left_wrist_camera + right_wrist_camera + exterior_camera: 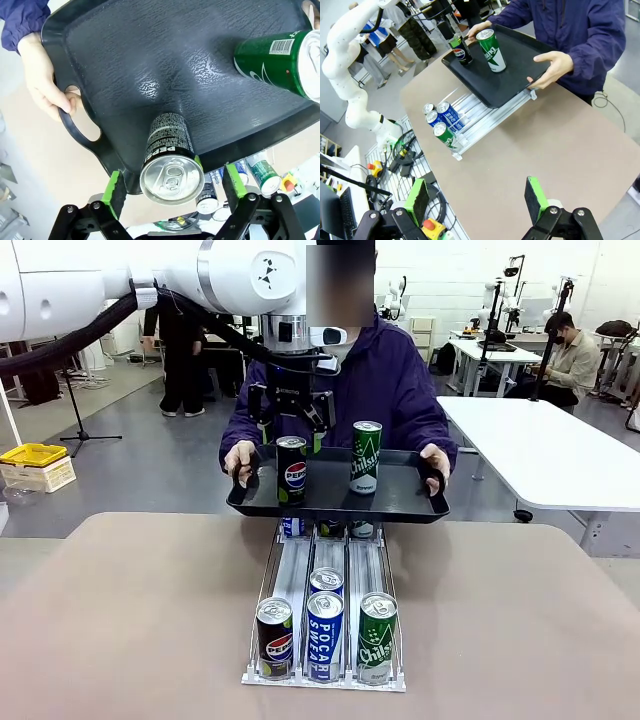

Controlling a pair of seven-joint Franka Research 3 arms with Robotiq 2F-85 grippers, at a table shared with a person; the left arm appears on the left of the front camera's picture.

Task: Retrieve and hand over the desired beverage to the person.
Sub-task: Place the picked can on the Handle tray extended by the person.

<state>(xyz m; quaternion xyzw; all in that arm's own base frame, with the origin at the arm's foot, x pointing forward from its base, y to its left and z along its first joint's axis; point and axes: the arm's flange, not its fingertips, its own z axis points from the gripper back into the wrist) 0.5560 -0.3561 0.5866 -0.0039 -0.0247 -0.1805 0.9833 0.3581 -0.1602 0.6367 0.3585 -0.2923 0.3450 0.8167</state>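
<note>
Pepsi can (171, 165) upright on person's tray (150, 65), between my left pincer's (174, 187) wide-spread fingers, untouched.

Robotics lab, white worktables (560, 455), other robot arms at far tables (497, 300), cabling (407, 155)

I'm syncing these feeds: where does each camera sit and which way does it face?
Front: between the arms, facing the person; left claw above the Pepsi can.
Left wrist: looks down its open claw at that can on the tray.
Right wrist: high over the table; open claw.
All share the tray.
</note>
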